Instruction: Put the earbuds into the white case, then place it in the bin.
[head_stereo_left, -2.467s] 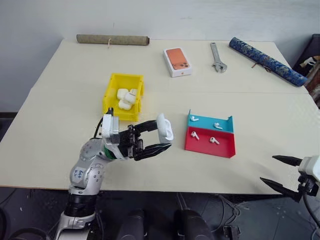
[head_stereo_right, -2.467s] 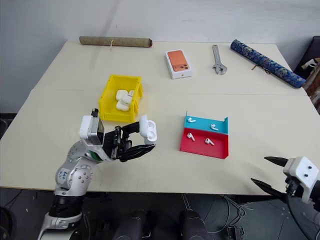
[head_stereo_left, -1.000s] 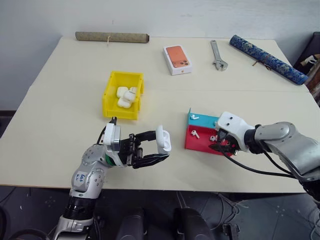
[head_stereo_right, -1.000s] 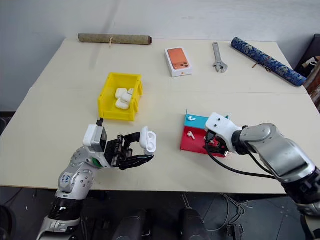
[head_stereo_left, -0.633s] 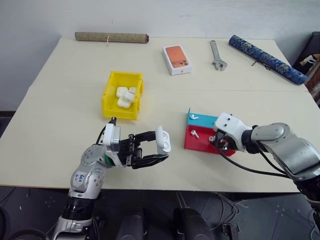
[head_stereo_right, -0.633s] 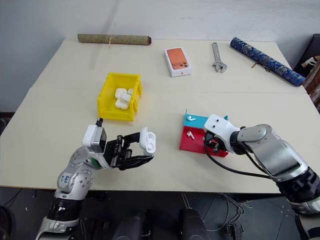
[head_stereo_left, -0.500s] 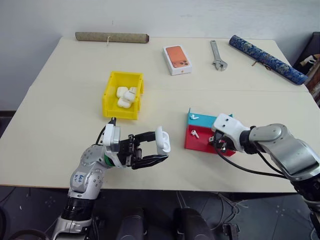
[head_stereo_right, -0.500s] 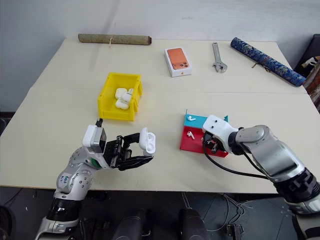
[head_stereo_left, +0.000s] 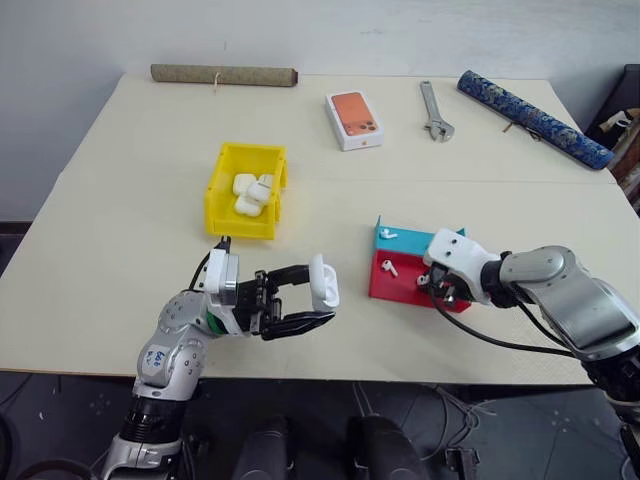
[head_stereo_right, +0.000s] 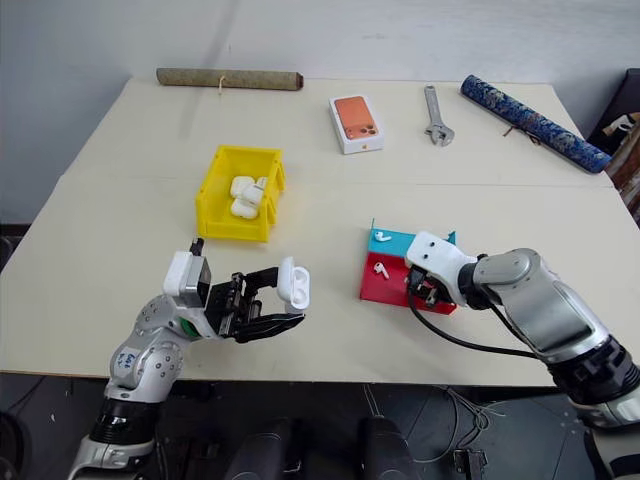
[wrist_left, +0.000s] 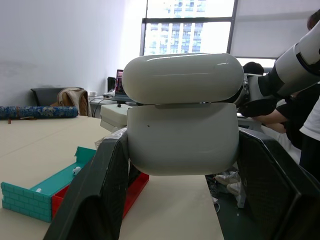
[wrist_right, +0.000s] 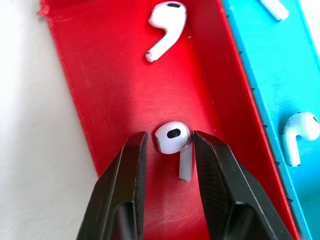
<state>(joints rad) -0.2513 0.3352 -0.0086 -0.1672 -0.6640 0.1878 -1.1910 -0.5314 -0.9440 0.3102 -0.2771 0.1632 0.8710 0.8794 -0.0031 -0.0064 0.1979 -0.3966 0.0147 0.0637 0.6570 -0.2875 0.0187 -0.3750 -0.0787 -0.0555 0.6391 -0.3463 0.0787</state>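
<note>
In the left eye view we see our left gripper (head_stereo_left: 318, 303) low and left of centre, clamped on the white case (head_stereo_left: 323, 281), whose lid stands open. The yellow bin (head_stereo_left: 246, 190) sits in the upper left part of the table (head_stereo_left: 130, 250) and already holds several white cases. Right of centre lies the red-and-blue tray (head_stereo_left: 400, 263), where our right gripper (head_stereo_left: 437, 291) reaches down into the red half. An orange phone box (head_stereo_left: 354, 120), a wrench (head_stereo_left: 435, 112) and two rolls lie along the far edge.

In the left wrist view our two black fingers (wrist_left: 107, 182) press the case (wrist_left: 182, 112) from both sides; the tray (wrist_left: 47, 192) shows at lower left.

In the right wrist view our fingers (wrist_right: 131, 180) stand a little apart around one of the earbuds (wrist_right: 173, 142) on the red floor, close on both sides; we cannot tell whether they touch it. A second earbud (wrist_right: 165, 25) lies at the top on the red, and a third (wrist_right: 296, 129) at right on the blue.
</note>
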